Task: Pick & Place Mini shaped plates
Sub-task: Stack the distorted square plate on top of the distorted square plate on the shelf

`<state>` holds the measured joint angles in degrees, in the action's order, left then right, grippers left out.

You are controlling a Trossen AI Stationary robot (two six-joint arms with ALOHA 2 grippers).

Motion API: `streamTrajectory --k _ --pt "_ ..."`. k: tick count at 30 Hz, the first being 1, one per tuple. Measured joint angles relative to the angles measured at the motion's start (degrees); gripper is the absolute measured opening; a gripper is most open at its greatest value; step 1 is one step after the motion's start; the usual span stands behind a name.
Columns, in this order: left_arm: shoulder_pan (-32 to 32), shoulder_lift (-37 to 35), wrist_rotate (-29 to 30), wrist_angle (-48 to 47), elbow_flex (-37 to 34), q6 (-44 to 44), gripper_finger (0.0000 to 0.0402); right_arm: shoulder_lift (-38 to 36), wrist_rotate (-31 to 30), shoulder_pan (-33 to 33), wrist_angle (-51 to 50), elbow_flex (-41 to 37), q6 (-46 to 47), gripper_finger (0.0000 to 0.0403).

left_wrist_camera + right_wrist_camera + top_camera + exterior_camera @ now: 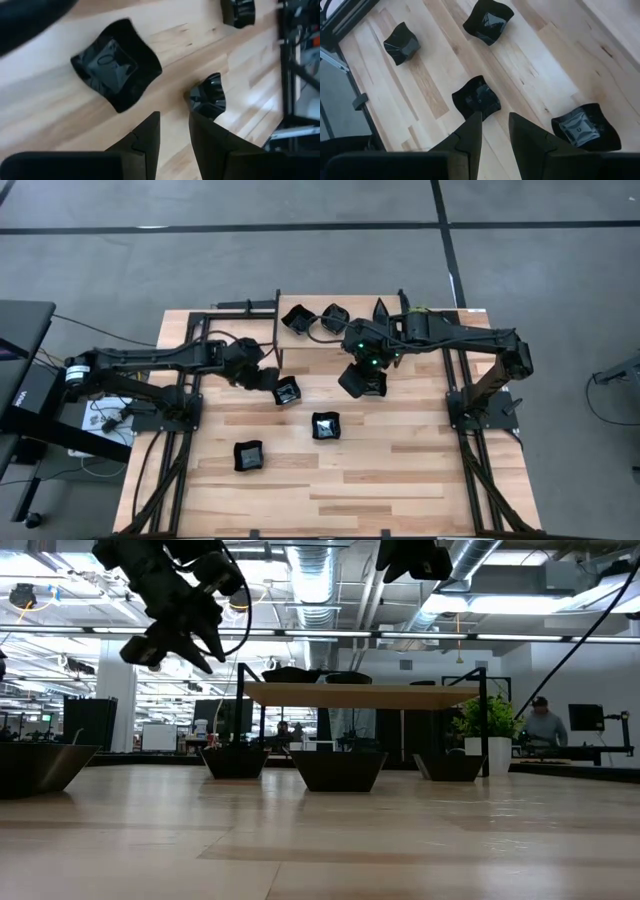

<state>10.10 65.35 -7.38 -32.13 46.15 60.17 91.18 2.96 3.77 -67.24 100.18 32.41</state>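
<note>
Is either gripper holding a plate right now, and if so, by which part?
Nothing is held. The left gripper and the right gripper both hang above the table with an empty gap between their fingers; the black plates lie below.

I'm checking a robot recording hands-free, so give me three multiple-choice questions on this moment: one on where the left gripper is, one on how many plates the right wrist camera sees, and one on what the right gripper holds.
1. Where is the left gripper?
A. Over the floor, off the table
B. Above the table, beside a square plate
C. Resting inside a plate at the near edge

2. How many black plates show in the right wrist view?
A. Two
B. Four
C. Seven

3. What does the right gripper hold?
A. Nothing
B. A black plate
C. A green plant

Answers:
1. B: from above, the left gripper sits next to a plate over the table.
2. B: four plates lie on the wood there.
3. A: the right gripper has its fingers apart, with bare wood showing between them.
</note>
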Motion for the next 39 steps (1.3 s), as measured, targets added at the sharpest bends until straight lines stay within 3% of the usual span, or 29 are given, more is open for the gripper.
streamTrajectory --k 7,15,26,31,39 --pt "-2.27 0.01 2.54 0.02 0.00 9.87 0.0104 0.00 -0.32 0.00 0.08 0.00 -6.75 0.0093" --pt "-5.90 0.20 8.76 -4.83 0.00 19.40 0.0104 0.00 -8.14 0.86 0.38 0.00 -15.02 0.0093" --pt "-4.83 6.48 11.02 -4.60 -2.94 17.76 0.0104 -0.10 -7.10 0.82 0.78 -1.11 -15.98 0.0093" --pt "-4.05 7.01 19.28 -0.43 -2.91 3.26 0.0104 0.00 -7.08 -0.61 2.22 -1.11 -15.83 0.0093" --pt "2.75 9.40 10.15 6.95 -2.89 -24.77 0.0104 0.02 -7.07 -0.83 2.91 -1.11 -13.93 0.0093"
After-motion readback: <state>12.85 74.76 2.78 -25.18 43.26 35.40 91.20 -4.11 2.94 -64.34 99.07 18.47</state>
